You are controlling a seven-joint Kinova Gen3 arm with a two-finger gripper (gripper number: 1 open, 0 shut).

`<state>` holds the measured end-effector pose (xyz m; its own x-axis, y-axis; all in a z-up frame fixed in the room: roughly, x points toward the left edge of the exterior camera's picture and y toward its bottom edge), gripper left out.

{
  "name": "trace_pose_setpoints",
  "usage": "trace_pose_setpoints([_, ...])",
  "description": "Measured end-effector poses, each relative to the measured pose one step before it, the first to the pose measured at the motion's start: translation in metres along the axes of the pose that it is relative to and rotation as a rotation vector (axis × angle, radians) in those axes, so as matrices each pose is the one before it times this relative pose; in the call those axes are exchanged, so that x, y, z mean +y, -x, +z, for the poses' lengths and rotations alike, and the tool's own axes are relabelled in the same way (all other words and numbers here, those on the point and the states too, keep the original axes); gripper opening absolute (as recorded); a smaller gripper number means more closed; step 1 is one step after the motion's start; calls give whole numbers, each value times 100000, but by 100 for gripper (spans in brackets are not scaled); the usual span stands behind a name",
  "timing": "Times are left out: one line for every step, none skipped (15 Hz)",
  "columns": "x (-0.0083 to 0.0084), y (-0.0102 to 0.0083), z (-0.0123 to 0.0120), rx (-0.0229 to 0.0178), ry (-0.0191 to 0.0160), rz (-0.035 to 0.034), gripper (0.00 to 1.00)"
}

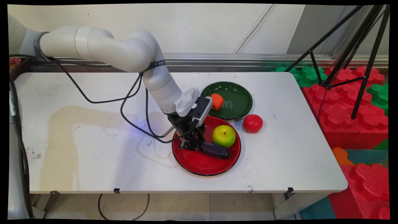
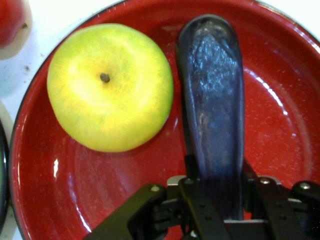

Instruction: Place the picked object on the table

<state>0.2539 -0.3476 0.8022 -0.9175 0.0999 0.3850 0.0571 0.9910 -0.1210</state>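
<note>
This looks like a robotics lab or test space, given the scuffed white rectangular table (image 1: 93, 149) with a white jointed robot arm (image 1: 124, 59) trailing black cables, a black camera tripod (image 1: 351, 59) standing on oversized red and green plastic interlocking blocks (image 1: 351, 102), and bare pale wall panels (image 1: 186, 28).

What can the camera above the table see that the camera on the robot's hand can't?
Only the main view shows the green plate with the orange block on it, and the whole white table. Only the hand view shows the gripper fingers closed on the dark eggplant from either side. Both show the red plate, the green apple and the red tomato.
</note>
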Motion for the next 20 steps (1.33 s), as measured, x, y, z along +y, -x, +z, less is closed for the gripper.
trace_pose_setpoints([52,-33,-409,153,99,-150,0])
trace_pose_setpoints([86,-68,-698,192,16,-192,0])
trace_pose_setpoints([147,-60,-926,88,129,-837,0])
trace_pose_setpoints([145,-58,-1037,4,-156,-1180,0])
trace_pose_setpoints([120,-40,-993,-74,-447,-1286,0])
trace_pose_setpoints([74,-35,-1262,7,-1118,-1924,0])
trace_pose_setpoints([39,-21,-1359,36,-1472,-2128,0])
trace_pose_setpoints([-8,-19,-1214,-11,-1476,-1828,0])
trace_pose_setpoints([-29,-15,-810,-48,-1059,-1334,0])
trace_pose_setpoints([-78,-5,-1222,-76,-1771,-2119,0])
trace_pose_setpoints([-88,-15,-799,-76,-1333,-1585,0])
trace_pose_setpoints([-200,-6,-1167,-157,-2198,-2569,0])
trace_pose_setpoints([-298,6,-1312,-172,-3024,-3505,0])
trace_pose_setpoints([-368,2,-1112,-176,-3064,-3637,0])
trace_pose_setpoints([-374,21,-833,-116,-2729,-3479,0])
trace_pose_setpoints([-350,-4,-577,-29,-2324,-2899,0])
trace_pose_setpoints([-534,-48,-656,-43,-3119,-3991,0])
trace_pose_setpoints([-392,-21,-395,-117,-2321,-2831,0])
trace_pose_setpoints([-630,-63,-440,-207,-3311,-3922,0])
trace_pose_setpoints([-579,-59,-276,-239,-2838,-3273,0])
